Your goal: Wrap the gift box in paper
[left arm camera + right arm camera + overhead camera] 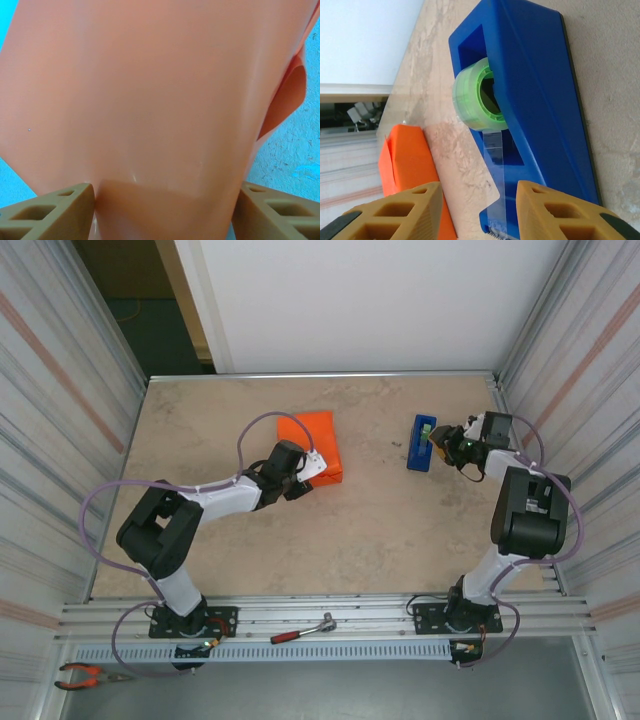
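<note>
Step in hand, as I read it: taping the wrap shut.

- Paper (318, 440): folded into a low orange packet, left of centre on the table (380, 530), nearer the far edge. The gift box is presumably inside; none of it shows.
- Left gripper (167, 212): jaws wide, straddling the packet's near end, both fingers (55, 212) against the paper, holding it.
- Tape dispenser (421, 445): blue, toward the far right corner.
- Right gripper (479, 212): part open at the dispenser's cutter end, with the loose tape strip (495, 165) between the fingers, not yet pinched.

Next move calls for closing on that strip, then pulling it out cleanly.
</note>
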Robot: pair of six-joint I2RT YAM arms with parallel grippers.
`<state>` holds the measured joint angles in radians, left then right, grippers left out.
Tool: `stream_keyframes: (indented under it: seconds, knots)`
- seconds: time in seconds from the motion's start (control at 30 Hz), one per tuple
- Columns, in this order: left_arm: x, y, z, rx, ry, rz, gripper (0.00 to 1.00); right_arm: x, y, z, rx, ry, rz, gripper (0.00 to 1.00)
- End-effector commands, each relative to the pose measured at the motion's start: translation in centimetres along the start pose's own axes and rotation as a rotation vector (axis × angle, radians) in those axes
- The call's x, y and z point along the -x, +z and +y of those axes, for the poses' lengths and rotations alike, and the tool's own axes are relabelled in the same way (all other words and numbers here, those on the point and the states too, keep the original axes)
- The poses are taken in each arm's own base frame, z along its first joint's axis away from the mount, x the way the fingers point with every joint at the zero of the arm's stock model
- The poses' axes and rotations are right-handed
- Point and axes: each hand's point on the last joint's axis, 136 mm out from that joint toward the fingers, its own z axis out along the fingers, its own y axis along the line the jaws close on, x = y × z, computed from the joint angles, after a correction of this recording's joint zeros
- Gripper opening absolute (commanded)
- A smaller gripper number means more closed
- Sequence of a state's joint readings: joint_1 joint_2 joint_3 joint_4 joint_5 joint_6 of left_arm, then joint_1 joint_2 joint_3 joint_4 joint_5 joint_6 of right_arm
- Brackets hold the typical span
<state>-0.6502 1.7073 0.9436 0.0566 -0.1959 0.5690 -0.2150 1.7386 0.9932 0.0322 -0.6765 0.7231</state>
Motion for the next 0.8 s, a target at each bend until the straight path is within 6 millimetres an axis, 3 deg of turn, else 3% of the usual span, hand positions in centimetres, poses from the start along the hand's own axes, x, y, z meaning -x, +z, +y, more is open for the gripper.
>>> stream_keyframes:
  seconds: [0.0, 0.33, 0.77]
  knots:
    - [-1.3, 0.3, -1.5, -0.048, 0.018, 0.059, 0.70, 0.2, 0.8, 0.9, 0.038, -0.027, 0.012, 0.41]
    - [-1.4, 0.3, -1.6, -0.052, 0.020, 0.063, 0.70, -0.3, 1.8, 0.4, 0.044, -0.020, 0.039, 0.32]
    - [-1.4, 0.3, -1.6, -0.053, 0.023, 0.064, 0.70, -0.7, 2.5, -0.2, 0.039, -0.015, 0.066, 0.29]
